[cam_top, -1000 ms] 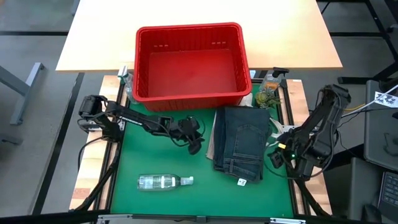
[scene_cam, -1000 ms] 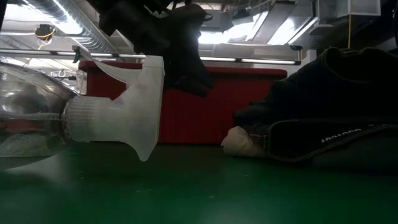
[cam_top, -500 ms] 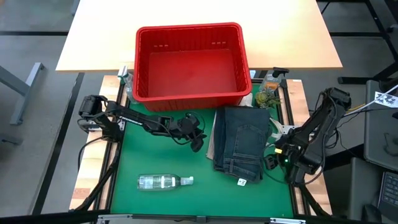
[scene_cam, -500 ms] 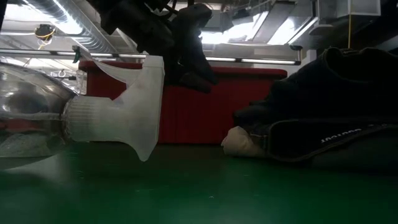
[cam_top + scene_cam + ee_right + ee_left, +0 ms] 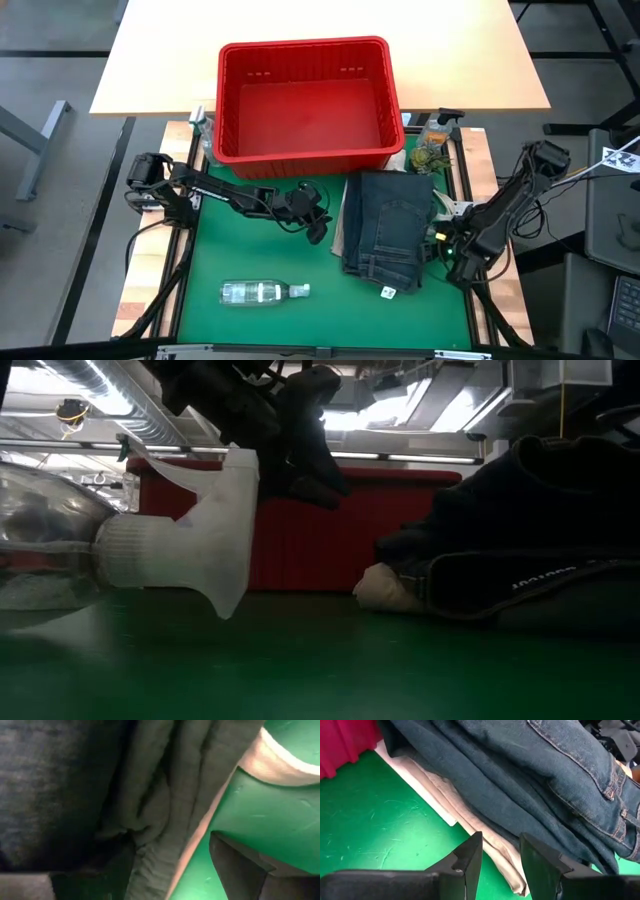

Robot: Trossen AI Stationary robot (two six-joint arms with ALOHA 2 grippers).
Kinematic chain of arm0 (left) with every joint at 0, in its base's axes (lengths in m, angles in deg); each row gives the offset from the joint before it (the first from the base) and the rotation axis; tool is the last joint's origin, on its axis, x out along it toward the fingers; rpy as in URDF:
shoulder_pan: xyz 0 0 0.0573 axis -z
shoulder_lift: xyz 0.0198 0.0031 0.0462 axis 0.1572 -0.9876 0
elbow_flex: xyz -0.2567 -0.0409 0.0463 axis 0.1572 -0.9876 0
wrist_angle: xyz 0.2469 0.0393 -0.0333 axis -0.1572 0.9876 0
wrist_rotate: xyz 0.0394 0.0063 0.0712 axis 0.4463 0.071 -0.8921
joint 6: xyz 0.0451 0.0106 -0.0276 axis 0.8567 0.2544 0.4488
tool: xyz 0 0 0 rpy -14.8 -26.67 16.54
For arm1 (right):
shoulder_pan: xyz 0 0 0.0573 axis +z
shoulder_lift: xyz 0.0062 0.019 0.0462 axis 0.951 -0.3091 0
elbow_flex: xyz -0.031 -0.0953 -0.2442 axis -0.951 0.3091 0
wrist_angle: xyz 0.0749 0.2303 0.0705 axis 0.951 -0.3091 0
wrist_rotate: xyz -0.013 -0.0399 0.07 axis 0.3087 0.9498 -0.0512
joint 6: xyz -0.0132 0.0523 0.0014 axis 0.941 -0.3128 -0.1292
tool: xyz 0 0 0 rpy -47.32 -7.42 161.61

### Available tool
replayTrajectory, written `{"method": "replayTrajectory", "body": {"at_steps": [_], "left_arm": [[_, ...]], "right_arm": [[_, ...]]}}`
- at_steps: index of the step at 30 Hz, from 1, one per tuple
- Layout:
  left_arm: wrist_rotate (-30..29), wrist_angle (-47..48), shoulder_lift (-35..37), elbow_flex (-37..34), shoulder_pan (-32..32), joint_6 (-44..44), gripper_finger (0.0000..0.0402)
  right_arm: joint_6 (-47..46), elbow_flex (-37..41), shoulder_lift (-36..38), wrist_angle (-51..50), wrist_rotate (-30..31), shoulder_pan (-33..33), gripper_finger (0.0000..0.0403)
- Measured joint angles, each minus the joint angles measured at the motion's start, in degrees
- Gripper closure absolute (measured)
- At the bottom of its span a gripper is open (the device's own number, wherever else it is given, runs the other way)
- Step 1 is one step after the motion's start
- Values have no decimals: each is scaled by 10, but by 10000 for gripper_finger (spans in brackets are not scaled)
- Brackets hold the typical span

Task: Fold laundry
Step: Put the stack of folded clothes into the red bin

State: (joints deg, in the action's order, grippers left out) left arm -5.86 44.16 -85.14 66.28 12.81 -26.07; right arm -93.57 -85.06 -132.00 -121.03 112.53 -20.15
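Flanking the folded jeans [image 5: 386, 228], hovered with left claw [image 5: 314, 222] spread before the tan top [image 5: 485, 837] and right claw [image 5: 447, 243] spread opposite, likely to square the stack.

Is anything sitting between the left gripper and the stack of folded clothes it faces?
Nothing visible. The left gripper hovers open over bare green mat, right beside the tan top under the jeans. The bottle lies well off to the side.
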Motion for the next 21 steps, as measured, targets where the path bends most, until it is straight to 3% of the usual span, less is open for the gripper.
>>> {"method": "replayTrajectory", "body": {"at_steps": [7,21], "left_arm": [[-4,-5,-11,1,0,-11,276],[17,-105,-144,0,-15,-164,276]], "right_arm": [[-2,7,-1,10,24,-1,146],[-1,9,-7,35,45,-3,146]]}}
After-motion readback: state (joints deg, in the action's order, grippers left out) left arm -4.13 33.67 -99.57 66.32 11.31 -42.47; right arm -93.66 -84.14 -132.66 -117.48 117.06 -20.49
